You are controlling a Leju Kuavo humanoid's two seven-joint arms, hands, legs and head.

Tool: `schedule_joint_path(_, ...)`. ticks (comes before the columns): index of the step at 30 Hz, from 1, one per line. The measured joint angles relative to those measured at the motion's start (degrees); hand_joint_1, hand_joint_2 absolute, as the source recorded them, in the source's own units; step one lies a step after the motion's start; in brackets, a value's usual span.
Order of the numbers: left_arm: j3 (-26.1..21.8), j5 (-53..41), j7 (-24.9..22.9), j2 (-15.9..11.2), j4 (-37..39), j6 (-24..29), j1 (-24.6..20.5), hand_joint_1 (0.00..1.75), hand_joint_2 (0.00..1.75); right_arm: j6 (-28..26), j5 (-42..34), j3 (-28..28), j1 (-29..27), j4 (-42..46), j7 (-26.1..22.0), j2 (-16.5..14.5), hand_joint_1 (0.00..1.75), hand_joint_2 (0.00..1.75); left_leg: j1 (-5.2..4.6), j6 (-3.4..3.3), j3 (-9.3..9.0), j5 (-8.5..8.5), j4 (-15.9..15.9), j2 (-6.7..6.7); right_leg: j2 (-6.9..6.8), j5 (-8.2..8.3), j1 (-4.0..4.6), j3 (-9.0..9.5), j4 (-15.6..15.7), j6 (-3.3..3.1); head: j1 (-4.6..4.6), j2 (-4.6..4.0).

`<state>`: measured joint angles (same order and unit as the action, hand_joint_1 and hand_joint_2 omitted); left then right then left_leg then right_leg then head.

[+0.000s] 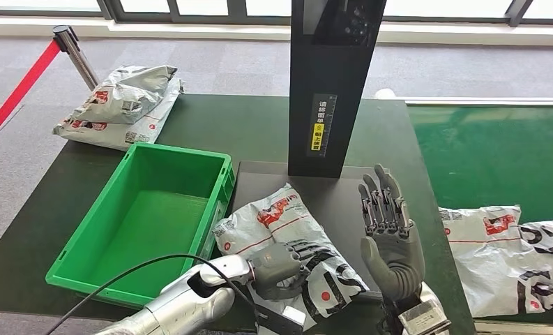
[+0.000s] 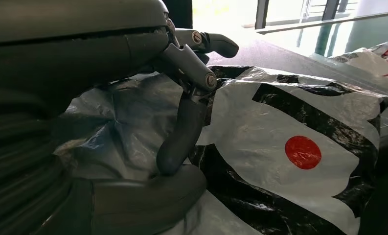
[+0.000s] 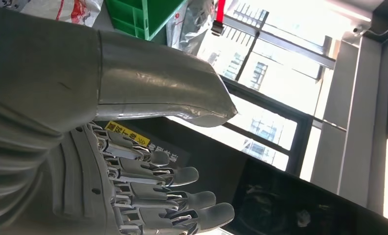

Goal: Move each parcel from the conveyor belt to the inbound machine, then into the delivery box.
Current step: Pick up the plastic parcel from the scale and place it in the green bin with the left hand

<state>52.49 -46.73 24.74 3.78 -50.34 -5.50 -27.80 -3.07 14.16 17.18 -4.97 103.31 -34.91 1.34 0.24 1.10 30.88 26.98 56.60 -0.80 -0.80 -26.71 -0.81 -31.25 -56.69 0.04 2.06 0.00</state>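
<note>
A white parcel with red and black print lies on the dark platform of the inbound machine, below its black column. My left hand grips the parcel's near edge; in the left wrist view its fingers and thumb pinch the crinkled plastic of the parcel. My right hand is raised beside the parcel, fingers straight and apart, holding nothing; the same right hand appears with spread fingers in the right wrist view. More parcels lie on the green conveyor belt at right. The green delivery box stands at left.
Two more bagged parcels are stacked at the table's far left corner. A stanchion with a red barrier tape stands beyond them. A black cable loops over the box's near rim. The dark table lies behind the box.
</note>
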Motion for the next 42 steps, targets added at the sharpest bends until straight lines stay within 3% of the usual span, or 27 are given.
schedule_joint_path(4, 1.2, -0.6, -1.3, 0.8, 3.8, -1.3, -1.4, 0.00, 1.75, 2.0, -1.2, 0.0, 0.3, -0.1, 0.0, -1.0, 0.00, 1.75, 0.02, 0.05, 0.00, -0.06, -0.1, 0.05, -0.05, -0.01, 0.04, 0.03, 0.0, -0.03, 0.02, 0.00)
schedule_joint_path(8, 1.9, -0.7, -1.2, 1.8, 6.2, -1.5, -2.4, 1.75, 1.75, 2.4, -1.0, 0.0, 0.7, -0.1, 0.0, -1.9, 0.00, 1.75, 0.01, -0.02, -0.01, -0.09, -0.1, 0.13, -0.19, -0.04, 0.19, 0.14, 0.0, -0.03, 0.01, 0.00)
schedule_joint_path(12, 3.5, -2.7, -1.0, 3.0, 9.2, -3.7, -4.9, 1.75, 1.75, 3.0, 1.2, 0.0, 0.9, 0.1, 0.6, -2.9, 0.00, 1.75, 0.01, -0.21, -0.19, -0.08, -0.1, 0.18, -0.27, -0.02, 0.13, 0.45, 0.1, 0.08, -0.01, 0.00)
schedule_joint_path(17, 5.7, -5.9, 0.1, 4.1, 11.8, 2.5, -6.7, 1.75, 1.75, 3.8, 2.3, 0.0, 0.5, 1.8, 1.2, -3.8, 0.00, 1.75, 0.00, -0.32, -0.62, 0.05, -0.1, 0.12, -0.21, -0.02, 0.05, 0.84, 0.2, 0.23, -0.01, 0.00)
schedule_joint_path(23, 6.2, -7.2, -1.2, 3.6, 11.0, 5.9, -7.0, 1.75, 1.75, 5.1, 2.3, 0.0, 0.1, 3.0, 1.8, -4.2, 0.00, 1.75, -0.03, -0.31, -0.58, 0.00, 0.0, 0.07, -0.11, 0.07, 0.01, 0.75, 0.2, 0.23, 0.00, 0.00)
schedule_joint_path(29, 6.3, -9.3, -2.8, 2.5, 7.9, 9.7, -6.0, 1.75, 1.75, 5.8, 2.3, -0.2, -0.1, 3.7, 1.9, -4.3, 0.00, 1.75, -0.03, -0.29, -0.59, -0.01, 0.0, 0.08, -0.10, 0.06, 0.05, 0.51, 0.2, 0.21, 0.00, 0.00)
schedule_joint_path(35, 6.0, -13.0, -4.7, 1.1, 2.3, 20.7, -2.6, 1.75, 1.75, 6.0, 2.3, -0.5, -1.2, 5.3, 1.9, -4.3, 0.00, 1.75, -0.03, -0.27, -0.48, -0.04, 0.0, 0.09, -0.09, 0.09, 0.05, 0.08, 0.2, 0.18, 0.00, 0.00)
schedule_joint_path(42, 4.9, -15.3, -5.7, -0.4, -3.6, 24.7, 0.2, 1.75, 1.75, 6.2, 2.4, -0.8, -2.0, 6.3, 2.0, -4.3, 0.00, 1.75, -0.03, -0.27, -0.21, -0.04, 0.0, 0.09, -0.10, 0.09, 0.02, -0.18, 0.2, 0.18, 0.00, 0.00)
